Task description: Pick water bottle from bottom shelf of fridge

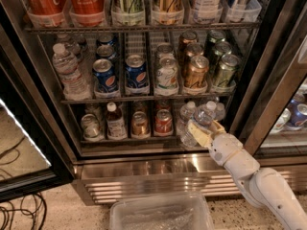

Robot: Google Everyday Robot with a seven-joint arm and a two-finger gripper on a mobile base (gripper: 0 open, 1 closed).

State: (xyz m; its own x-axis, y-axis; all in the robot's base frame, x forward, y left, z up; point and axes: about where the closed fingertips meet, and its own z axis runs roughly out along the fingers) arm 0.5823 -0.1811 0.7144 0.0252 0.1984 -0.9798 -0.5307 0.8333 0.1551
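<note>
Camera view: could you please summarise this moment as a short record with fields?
gripper: at the right end of the bottom shelf, closed around the water bottle
water bottle: tilted, cap leaning right
bottom shelf: cans and bottles in the other lanes
fridge: door open
clear bin: on the floor below
</note>
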